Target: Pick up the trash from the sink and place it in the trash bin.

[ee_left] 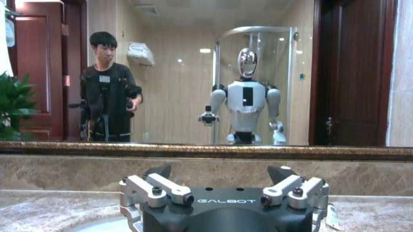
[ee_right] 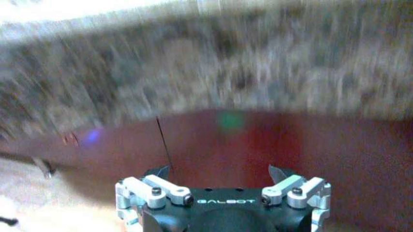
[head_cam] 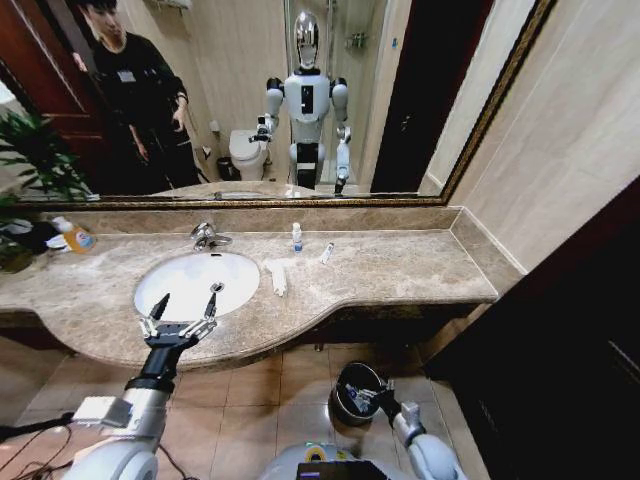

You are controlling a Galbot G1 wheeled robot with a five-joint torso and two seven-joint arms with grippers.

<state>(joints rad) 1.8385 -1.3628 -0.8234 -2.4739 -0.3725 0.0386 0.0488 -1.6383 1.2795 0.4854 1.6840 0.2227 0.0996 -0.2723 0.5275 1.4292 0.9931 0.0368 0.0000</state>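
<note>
The sink (head_cam: 192,280) is a white oval basin in a beige marble counter, with a chrome faucet (head_cam: 208,236) behind it. My left gripper (head_cam: 187,302) hovers open over the basin's near rim, with nothing between its fingers; in the left wrist view it (ee_left: 221,171) faces the mirror. A crumpled white tissue (head_cam: 277,275) lies on the counter just right of the basin. A small white tube (head_cam: 327,253) lies farther right. The black trash bin (head_cam: 352,380) stands on the floor in front of the counter. My right gripper (head_cam: 364,397) is low beside it, open (ee_right: 219,169) and holding nothing.
A small bottle with a white cap and a blue label (head_cam: 297,237) stands behind the tissue. An orange soap bottle (head_cam: 76,237) and a plant (head_cam: 30,160) are at the far left. A wall mirror (head_cam: 300,90) runs behind the counter, and a dark panel (head_cam: 560,330) closes the right.
</note>
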